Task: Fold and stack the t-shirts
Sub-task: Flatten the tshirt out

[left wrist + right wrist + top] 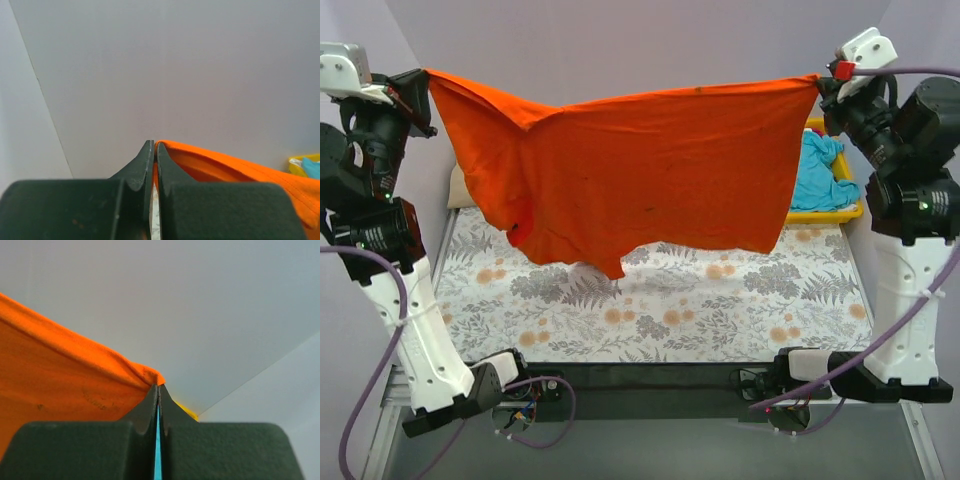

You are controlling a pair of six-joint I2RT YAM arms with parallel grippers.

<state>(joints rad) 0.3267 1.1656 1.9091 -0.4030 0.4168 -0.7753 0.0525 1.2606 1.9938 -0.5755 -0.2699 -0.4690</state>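
— While it is held aloft, where is the bright orange-red soft cloth t-shirt [650, 170] found?
— It is stretched wide between both arms and hung above the grey fern-and-flower printed cloth [720, 310].
— How is it gripped?
— One top corner is pinched in the clenched left tool [154, 144], the other in the clenched right tool [158, 386].
— And beyond?
— A crumpled turquoise blue t-shirt [817, 170] is seen in the yellow plastic tray [825, 214] at far right. An edge of a tan beige t-shirt [458, 190] is glimpsed at far left.

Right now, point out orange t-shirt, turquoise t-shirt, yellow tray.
orange t-shirt [660, 170], top view, middle of the spread cloth.
turquoise t-shirt [816, 172], top view, bunched folds.
yellow tray [825, 213], top view, near rim.
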